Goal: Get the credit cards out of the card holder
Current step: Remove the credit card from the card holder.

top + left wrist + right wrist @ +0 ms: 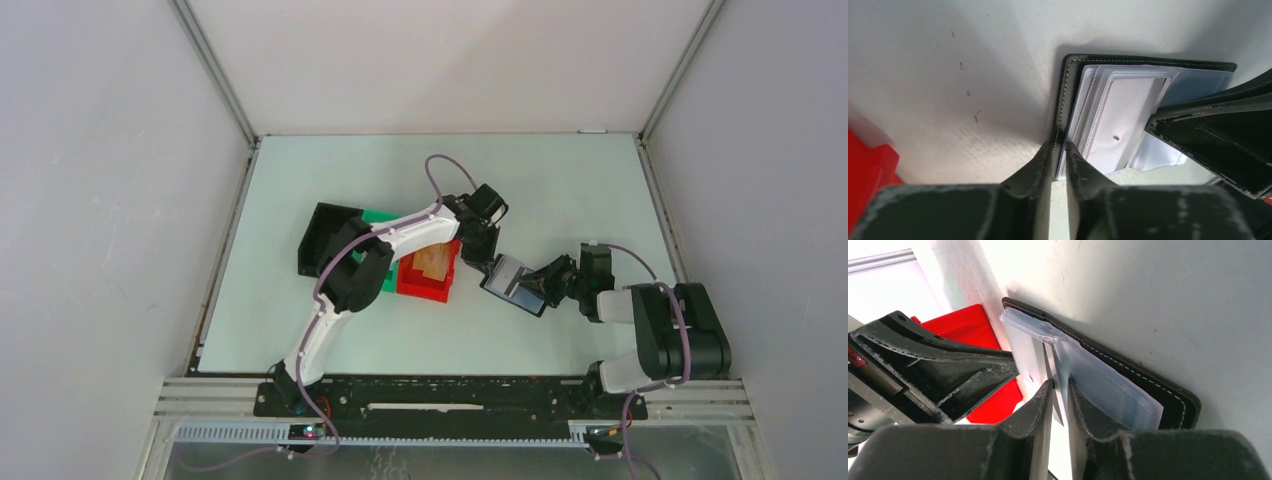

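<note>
The card holder (pixel 512 283), a small black wallet, lies open between my two grippers, right of the red bin. In the left wrist view its stitched black cover (pixel 1068 85) holds pale, shiny credit cards (pixel 1125 110) in clear sleeves. My left gripper (pixel 1060 150) is shut on the edge of the cover; from above it (pixel 492 262) is at the wallet's left end. My right gripper (pixel 1059 385) is shut on the grey-blue stack (pixel 1098 380) over the black cover (pixel 1148 385). From above its fingertips are over the wallet's middle.
A red bin (pixel 425 285) with a tan object inside stands just left of the wallet and shows in the right wrist view (pixel 968 325). A black box-shaped bin (pixel 322 235) and a green piece (pixel 378 216) are farther left, under the left arm. Enclosure walls surround the table.
</note>
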Controlling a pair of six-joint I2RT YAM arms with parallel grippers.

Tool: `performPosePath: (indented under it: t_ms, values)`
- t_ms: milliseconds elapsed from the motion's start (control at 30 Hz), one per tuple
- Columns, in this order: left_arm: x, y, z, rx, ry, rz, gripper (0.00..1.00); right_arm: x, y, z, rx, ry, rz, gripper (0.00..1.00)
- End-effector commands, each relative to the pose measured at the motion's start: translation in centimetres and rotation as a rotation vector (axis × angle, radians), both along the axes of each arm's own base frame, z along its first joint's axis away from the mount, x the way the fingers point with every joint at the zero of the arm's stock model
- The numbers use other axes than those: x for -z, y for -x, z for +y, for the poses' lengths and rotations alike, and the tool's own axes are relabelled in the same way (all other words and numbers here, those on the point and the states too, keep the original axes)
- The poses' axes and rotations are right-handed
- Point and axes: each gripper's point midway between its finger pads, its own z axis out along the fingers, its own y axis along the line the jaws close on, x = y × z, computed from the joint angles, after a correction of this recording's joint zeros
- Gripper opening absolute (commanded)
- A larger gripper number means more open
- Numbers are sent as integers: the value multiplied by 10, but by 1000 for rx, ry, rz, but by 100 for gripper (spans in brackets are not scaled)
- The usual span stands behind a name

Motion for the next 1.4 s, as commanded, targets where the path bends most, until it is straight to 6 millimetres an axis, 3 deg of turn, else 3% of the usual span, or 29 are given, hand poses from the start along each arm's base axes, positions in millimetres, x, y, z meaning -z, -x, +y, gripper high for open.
performPosePath:
  t_ms: [0, 67, 200, 567, 833, 1167, 1367]
  values:
    - [15, 11, -10, 37, 8, 33, 11, 1, 0, 6, -13, -15, -13, 24]
    - [15, 12, -11, 39, 14, 38, 2, 1, 0, 5, -13, -16, -14, 19]
    - [15, 14, -11, 41, 13, 42, 0, -3, 1, 1, -3, -1, -19, 0]
    - [14, 13, -4, 32, 0, 28, 0, -14, 13, -14, -19, 69, -42, 0]
    - [12, 6, 2, 9, 7, 28, 0, -4, 32, -30, -3, 109, 21, 0]
    - [17, 9, 4, -1, 14, 44, 0, -6, 43, -45, 48, 137, 34, 0]
    - [15, 10, 3, 2, 32, 45, 0, -17, 46, -48, 79, 134, -16, 0]
